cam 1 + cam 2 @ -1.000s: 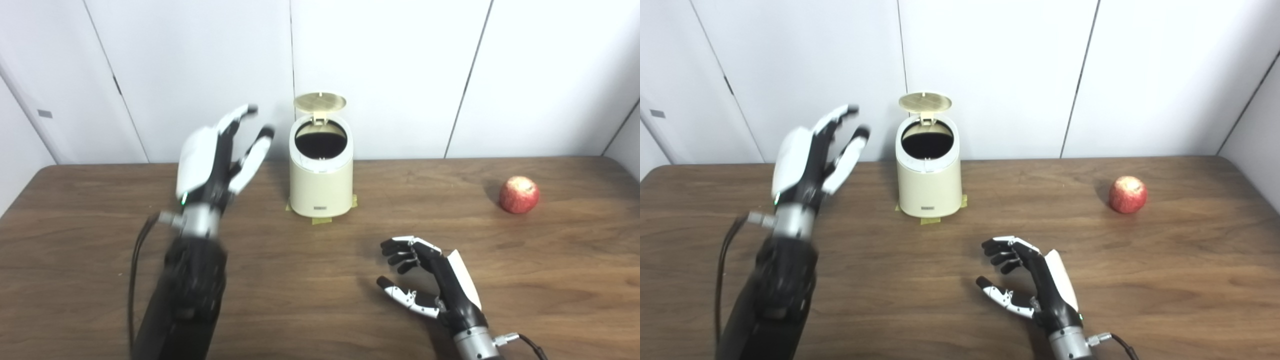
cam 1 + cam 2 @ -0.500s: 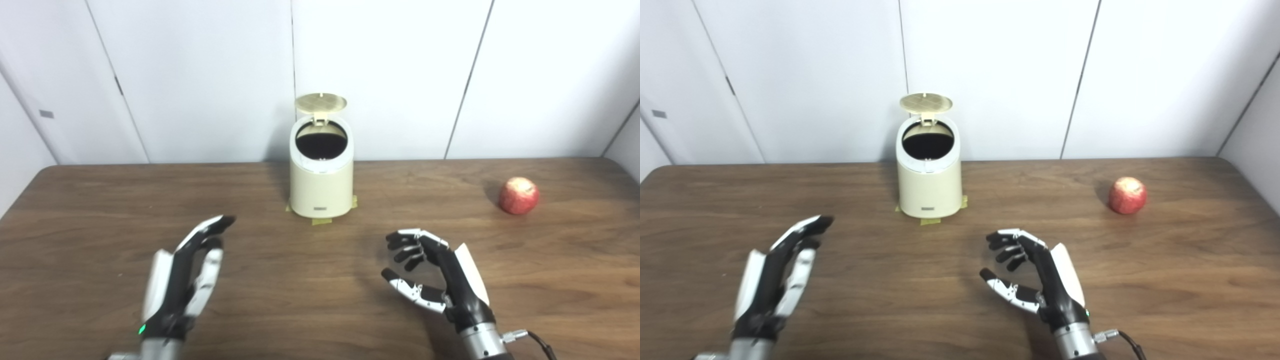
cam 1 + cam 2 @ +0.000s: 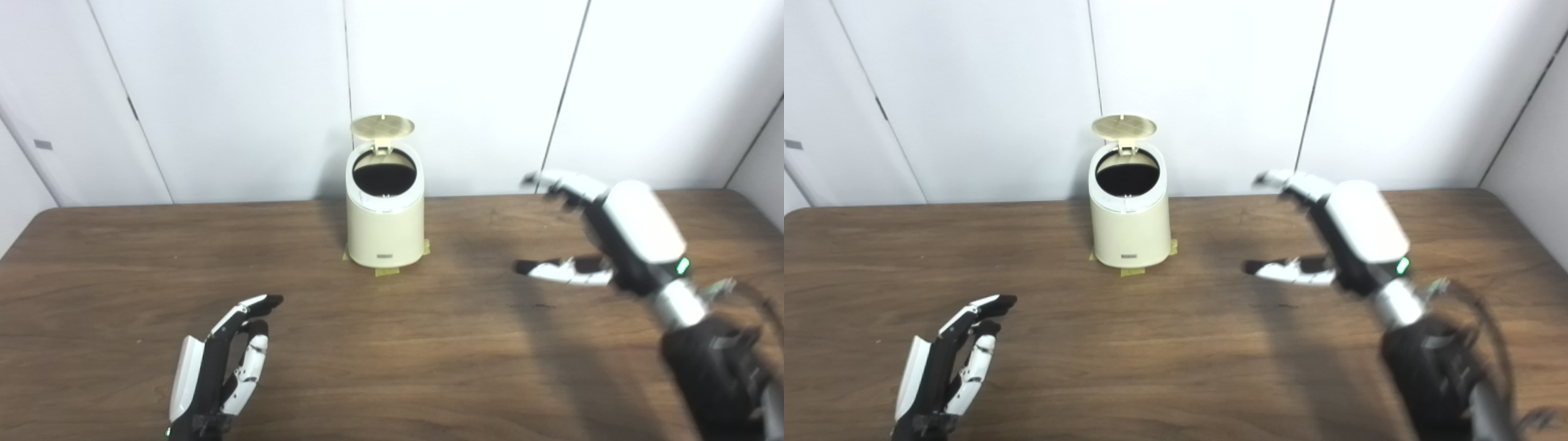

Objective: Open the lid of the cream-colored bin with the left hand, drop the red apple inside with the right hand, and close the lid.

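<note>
Right hand: raised above the surface at the right, fingers spread apart from the thumb, holding nothing; slightly blurred. Left hand: low over the near left of the surface, fingers partly curled, holding nothing. Cream-colored bin: upright at the far centre, standing on tape patches, well apart from both hands. Lid: tilted up on its rear hinge, dark interior exposed. Red apple: hidden from both views; its place cannot be told.

Cream bin upright, lid open; apple hidden.
</note>
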